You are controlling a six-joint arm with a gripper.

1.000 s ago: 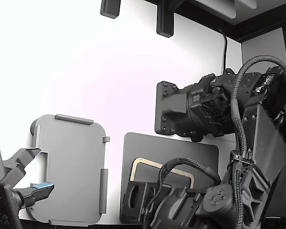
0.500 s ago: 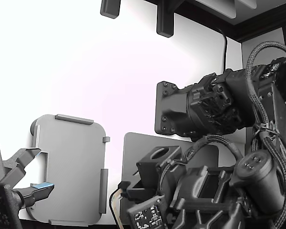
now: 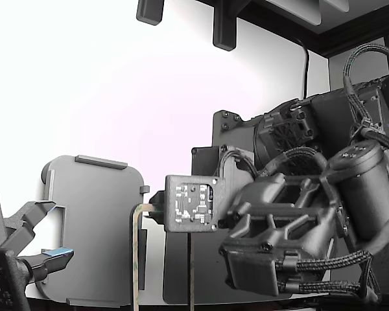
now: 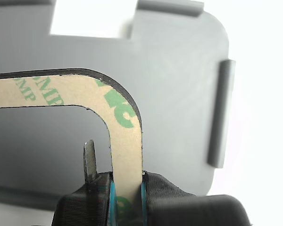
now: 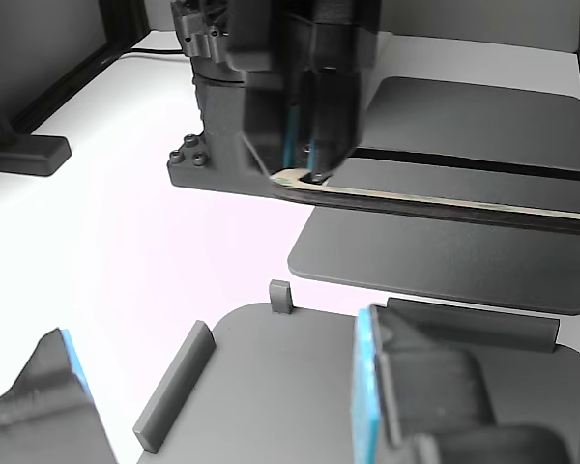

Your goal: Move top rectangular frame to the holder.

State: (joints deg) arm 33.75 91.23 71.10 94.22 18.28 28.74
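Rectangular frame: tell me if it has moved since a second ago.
Yes. The rectangular frame lay on the dark pad a second ago; now the claw holds it lifted, shifted toward the exterior view's left, beside the holder.

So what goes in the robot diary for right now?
pincer: shut on thin beige rectangular frame | frame: lifted | light grey holder plate: bare

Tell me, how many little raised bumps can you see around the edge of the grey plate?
4 in the exterior view: one along the holder's top edge, two on its right side, one at the bottom. The other claw covers its left side, so more may be hidden.
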